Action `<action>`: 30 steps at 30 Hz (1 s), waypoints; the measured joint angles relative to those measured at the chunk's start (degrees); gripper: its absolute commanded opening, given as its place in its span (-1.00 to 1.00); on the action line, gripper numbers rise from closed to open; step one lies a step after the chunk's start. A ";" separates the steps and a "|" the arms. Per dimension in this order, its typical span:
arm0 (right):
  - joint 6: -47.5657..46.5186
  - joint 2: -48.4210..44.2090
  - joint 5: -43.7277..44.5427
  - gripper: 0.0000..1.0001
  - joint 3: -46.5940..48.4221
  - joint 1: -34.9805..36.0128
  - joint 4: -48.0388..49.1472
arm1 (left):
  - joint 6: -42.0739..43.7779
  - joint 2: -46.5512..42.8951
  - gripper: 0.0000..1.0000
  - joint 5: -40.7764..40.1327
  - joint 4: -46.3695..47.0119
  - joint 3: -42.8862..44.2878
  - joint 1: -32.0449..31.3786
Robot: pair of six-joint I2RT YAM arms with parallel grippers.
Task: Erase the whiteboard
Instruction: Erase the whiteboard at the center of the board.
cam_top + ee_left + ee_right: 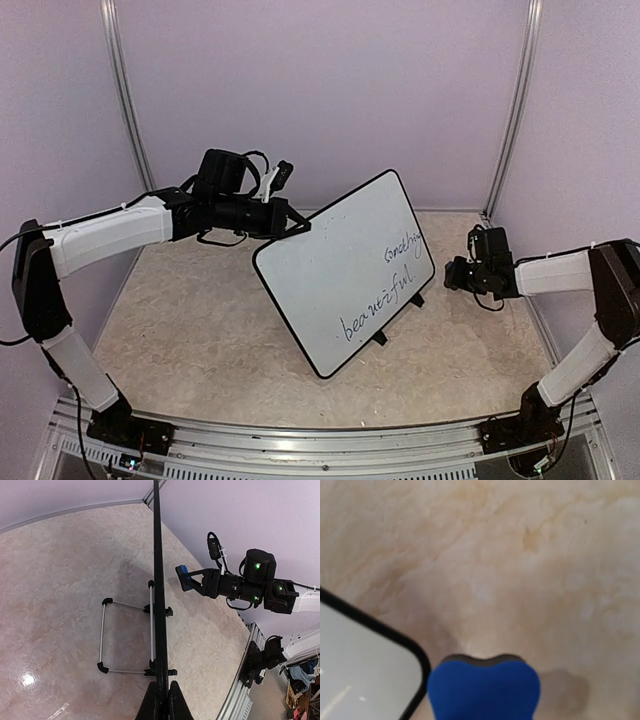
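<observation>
The whiteboard (330, 265) stands tilted on its black clip feet (380, 338), with handwriting (382, 303) along its lower right part. My left gripper (297, 228) is shut on the board's upper left rim. In the left wrist view the board shows edge-on as a black line (159, 580) running up from between the shut fingers (150, 705). My right gripper (455, 272) hovers just right of the board, shut on a small blue eraser (484, 690). That eraser (183, 575) faces the board's written side without touching it. The board's rounded corner (395, 635) lies left of the eraser.
A wire stand (102, 635) props the board from behind on the beige marbled tabletop (190, 320). Purple walls with metal posts (125, 90) close in the back and sides. An aluminium rail (330, 455) runs along the near edge.
</observation>
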 measured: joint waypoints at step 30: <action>18.62 8.37 9.77 -0.41 -2.84 18.10 12.35 | -1.88 0.07 -1.00 0.13 0.61 -0.02 1.09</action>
